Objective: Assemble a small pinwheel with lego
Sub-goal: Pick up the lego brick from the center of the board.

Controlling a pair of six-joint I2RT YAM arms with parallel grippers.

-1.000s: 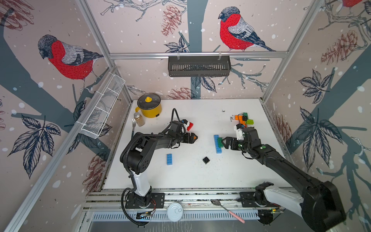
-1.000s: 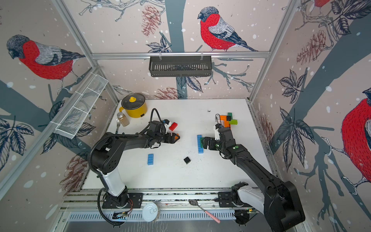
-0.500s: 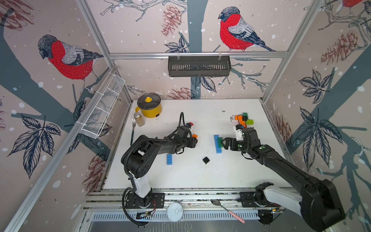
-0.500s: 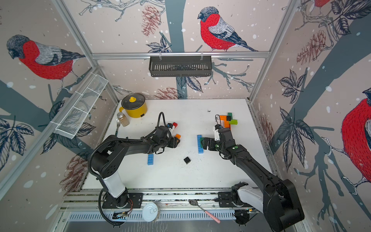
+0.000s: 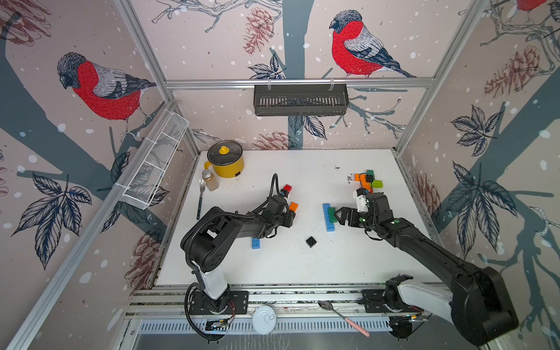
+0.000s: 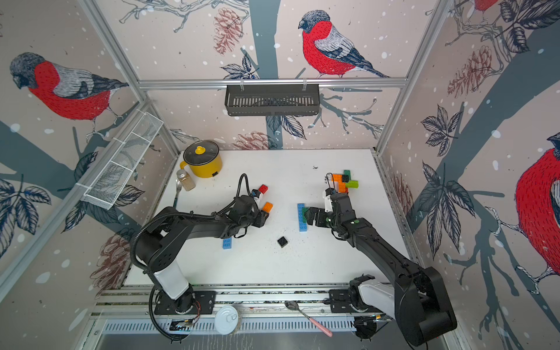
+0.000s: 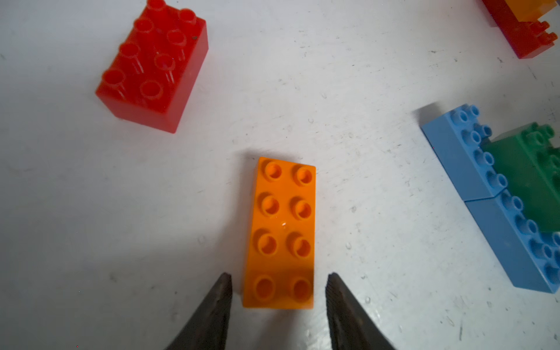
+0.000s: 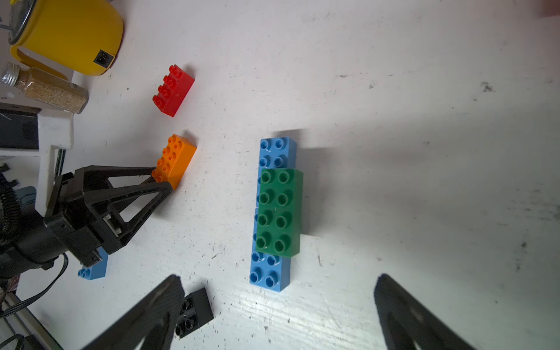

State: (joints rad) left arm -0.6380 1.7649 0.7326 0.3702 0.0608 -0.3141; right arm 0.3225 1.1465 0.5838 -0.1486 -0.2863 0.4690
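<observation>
Nearest us on the white desk (image 5: 303,266), a small black square studded brick (image 5: 311,241) lay well apart from the orange oblong plastic brick (image 7: 281,230). The left gripper (image 7: 278,283) sat at the orange brick's near end. Its jaws were partly closed and flanked that short end, with a sliver of desk on each side, so it was not yet gripping. The brick's long axis ran straight away from this gripper, and we judged the left arm the nearer. Off to the orange brick's right-arm side, the right gripper (image 8: 278,278) hung wide open and empty. It faced a dark green oblong brick (image 8: 280,212) pressed onto a row of blue bricks (image 8: 277,151). Beyond the orange brick lay a red oblong brick (image 5: 287,188).
</observation>
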